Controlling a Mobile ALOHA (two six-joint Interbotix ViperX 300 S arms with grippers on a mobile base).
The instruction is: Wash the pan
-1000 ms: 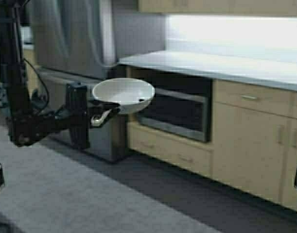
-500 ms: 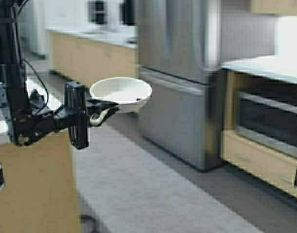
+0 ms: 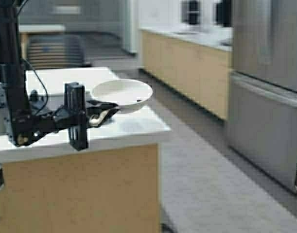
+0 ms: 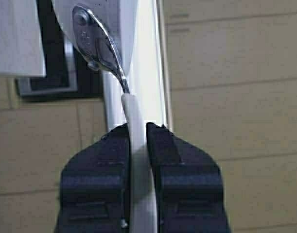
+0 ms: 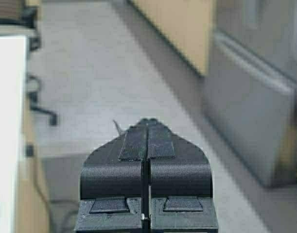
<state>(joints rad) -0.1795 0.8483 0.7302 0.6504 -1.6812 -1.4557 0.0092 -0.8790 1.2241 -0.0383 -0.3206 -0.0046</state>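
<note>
Since half a second ago my base has turned on, so the whole scene has slid across the high view: the refrigerator (image 3: 272, 87) now sits at the right, and a white tabletop (image 3: 124, 128) on a wood-fronted island lies under my left arm. At the left, my left tool (image 3: 100, 116) is clamped on the pale handle of the pan (image 3: 122, 93), just as it was. The pan sits level with its open side up, held above the tabletop's near right corner. In the left wrist view both fingers (image 4: 164, 160) press the handle from either side. Past the island runs grey floor (image 3: 201, 165) with a row of wood cabinets (image 3: 187, 65) behind. Off at the far right, my right tool (image 5: 147, 127) is closed on nothing and parked high over the floor.
</note>
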